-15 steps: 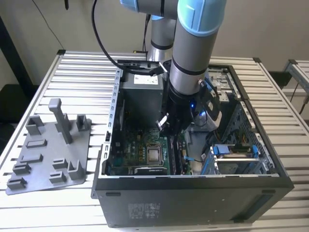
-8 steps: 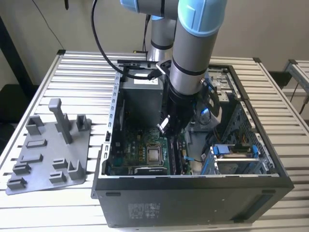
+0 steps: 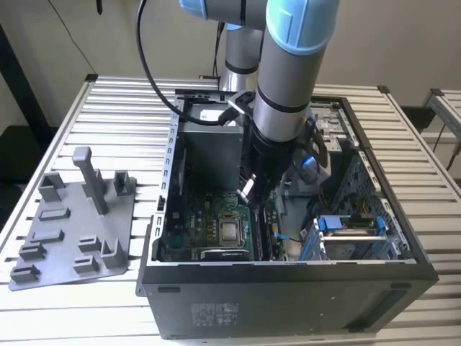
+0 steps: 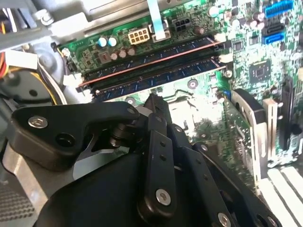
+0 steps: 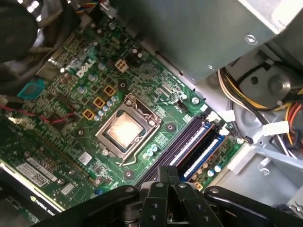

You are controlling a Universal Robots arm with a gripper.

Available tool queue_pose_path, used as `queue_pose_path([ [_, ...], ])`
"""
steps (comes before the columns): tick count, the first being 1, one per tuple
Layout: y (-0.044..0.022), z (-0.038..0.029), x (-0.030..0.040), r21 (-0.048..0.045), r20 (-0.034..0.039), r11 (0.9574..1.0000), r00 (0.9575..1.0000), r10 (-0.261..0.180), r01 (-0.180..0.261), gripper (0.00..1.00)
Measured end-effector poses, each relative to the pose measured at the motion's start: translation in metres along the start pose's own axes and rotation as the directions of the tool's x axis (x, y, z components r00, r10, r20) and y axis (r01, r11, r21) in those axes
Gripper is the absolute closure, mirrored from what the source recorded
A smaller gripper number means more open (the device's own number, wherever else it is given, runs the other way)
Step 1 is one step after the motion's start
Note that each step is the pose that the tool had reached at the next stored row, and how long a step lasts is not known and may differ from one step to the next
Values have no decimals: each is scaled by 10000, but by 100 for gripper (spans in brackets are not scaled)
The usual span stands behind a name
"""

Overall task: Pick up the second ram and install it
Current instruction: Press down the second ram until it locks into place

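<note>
The arm [image 3: 288, 65] fills the upper middle of the exterior view: silver-grey cylindrical tubes with pale blue caps at the joints, and a black ring where the lower segment steps down to a darker wrist section. A thick black cable [image 3: 155, 79] loops down from the upper left of that frame toward the wrist, and a small blue glow sits at the right of the wrist housing.

The gripper [image 4: 154, 111] occupies the lower half of the second wrist view: matte black linkage bars (rounded at the ends) pinned with silver screw heads, over a patch of brushed metal at lower left. In the first wrist view the same black links line the bottom edge.
</note>
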State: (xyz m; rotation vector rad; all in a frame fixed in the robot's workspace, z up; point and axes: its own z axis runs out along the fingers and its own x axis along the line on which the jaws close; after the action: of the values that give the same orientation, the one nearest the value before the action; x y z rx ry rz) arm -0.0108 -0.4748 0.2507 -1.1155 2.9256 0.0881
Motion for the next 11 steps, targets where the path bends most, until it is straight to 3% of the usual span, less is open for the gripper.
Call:
queue_pose_path([
  [3,0,1,0,-15,-24,9985,9985,-544,544,89],
  [6,0,4,0,-31,-48,9941,9941,-1086,1085,89],
  [11,-1,8,0,-60,-86,9801,9801,-1984,1984,89],
])
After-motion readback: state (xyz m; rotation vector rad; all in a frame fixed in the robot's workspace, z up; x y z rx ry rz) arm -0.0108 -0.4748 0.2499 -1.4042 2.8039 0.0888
